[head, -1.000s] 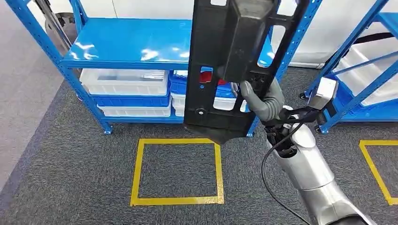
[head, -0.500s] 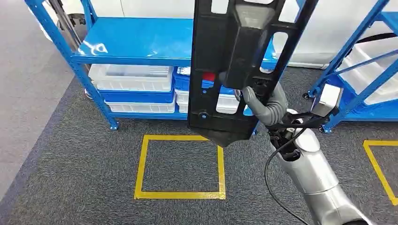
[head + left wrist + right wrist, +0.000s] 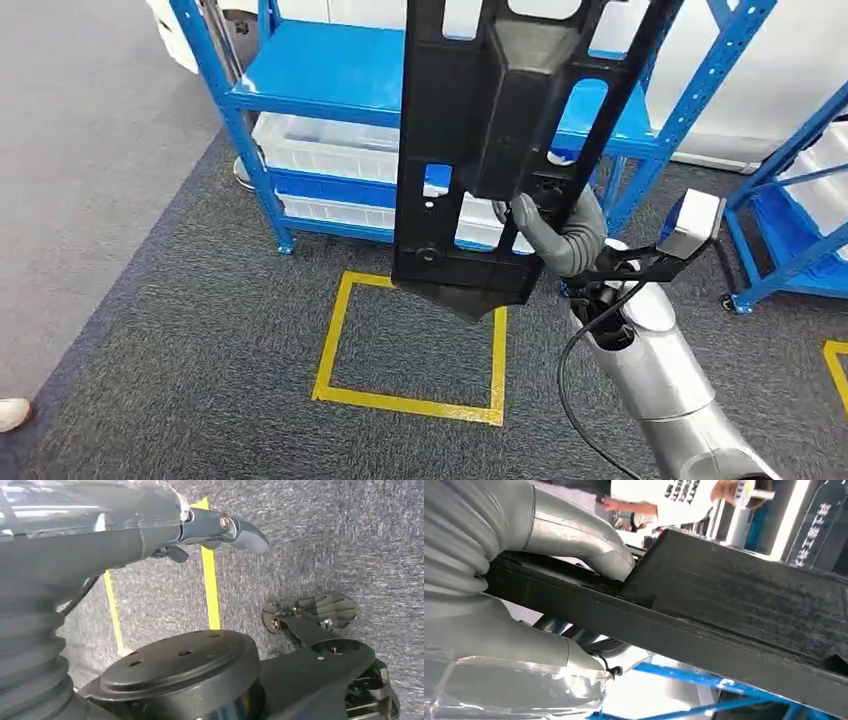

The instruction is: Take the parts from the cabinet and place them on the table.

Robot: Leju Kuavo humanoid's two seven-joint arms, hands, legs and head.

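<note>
Grey carpet (image 3: 200, 330) is covering the floor, with a yellow tape square (image 3: 412, 345) lying on it just in front of a blue rack (image 3: 330, 90). The rack is standing on the carpet, its upper shelf (image 3: 320, 70) showing bare blue, and white bins (image 3: 320, 150) and a blue bin (image 3: 330, 187) are sitting stacked on its lower level. A second blue rack (image 3: 800, 200) is standing to the right.

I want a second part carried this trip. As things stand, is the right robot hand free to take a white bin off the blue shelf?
Probably not: the right robot hand already grips the black part, which hangs between it and the white bin.
</note>
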